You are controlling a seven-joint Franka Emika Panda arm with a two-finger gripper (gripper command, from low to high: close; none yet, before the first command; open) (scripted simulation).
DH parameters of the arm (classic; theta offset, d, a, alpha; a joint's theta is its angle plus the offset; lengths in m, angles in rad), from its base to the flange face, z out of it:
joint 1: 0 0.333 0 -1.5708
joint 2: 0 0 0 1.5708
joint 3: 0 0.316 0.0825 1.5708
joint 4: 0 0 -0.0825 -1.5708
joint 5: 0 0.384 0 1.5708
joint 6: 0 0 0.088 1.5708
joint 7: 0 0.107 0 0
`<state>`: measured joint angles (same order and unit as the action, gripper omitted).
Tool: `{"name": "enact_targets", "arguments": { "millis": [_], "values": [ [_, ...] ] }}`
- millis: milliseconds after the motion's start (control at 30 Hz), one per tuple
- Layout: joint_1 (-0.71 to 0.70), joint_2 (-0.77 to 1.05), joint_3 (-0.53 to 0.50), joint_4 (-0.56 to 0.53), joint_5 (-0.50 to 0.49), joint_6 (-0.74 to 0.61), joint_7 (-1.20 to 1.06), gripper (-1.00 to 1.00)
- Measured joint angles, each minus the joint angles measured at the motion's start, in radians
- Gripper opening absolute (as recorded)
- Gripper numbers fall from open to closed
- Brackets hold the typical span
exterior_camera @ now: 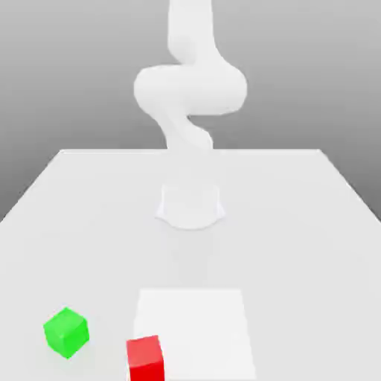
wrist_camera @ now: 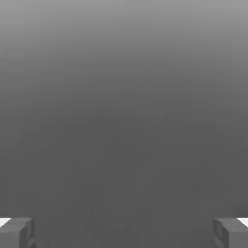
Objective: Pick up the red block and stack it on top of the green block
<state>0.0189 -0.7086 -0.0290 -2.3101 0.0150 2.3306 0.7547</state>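
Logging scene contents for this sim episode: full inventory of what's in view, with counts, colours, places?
red block: 1, red, at the exterior view's bottom edge, partly cut off, by the white square's left side
green block: 1, green, on the table, to the exterior view's left of the red block
white square: 1, white, flat area on the table, near the exterior view's bottom
table: 1, pale grey-white, under the blocks and the arm base
background: 1, grey gradient, beyond the table
Panda arm: 1, white, base at the far-middle part of the table, rising out of the exterior view's top
gripper: 1, two grey fingers, wide apart in the hand view, nothing between them
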Motion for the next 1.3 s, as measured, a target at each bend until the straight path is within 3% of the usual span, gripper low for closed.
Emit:
{"name": "enact_targets", "arguments": {
  "millis": [533, 867, 1000, 1033, 1300],
  "values": [
    [0.067, 0.587, -0.133, -0.065, 0.11, 0.196, -0.302, 0.0],
    [0.038, 0.939, -0.15, -0.104, 0.092, 0.328, -0.424, 0.0],
    [0.01, 1.083, -0.117, -0.087, 0.13, 0.436, -0.462, 0.0],
    [0.001, 1.114, -0.107, -0.082, 0.141, 0.461, -0.47, -1.0],
    [0.005, 1.095, -0.112, -0.086, 0.131, 0.444, -0.463, -1.0]
  ]
}}
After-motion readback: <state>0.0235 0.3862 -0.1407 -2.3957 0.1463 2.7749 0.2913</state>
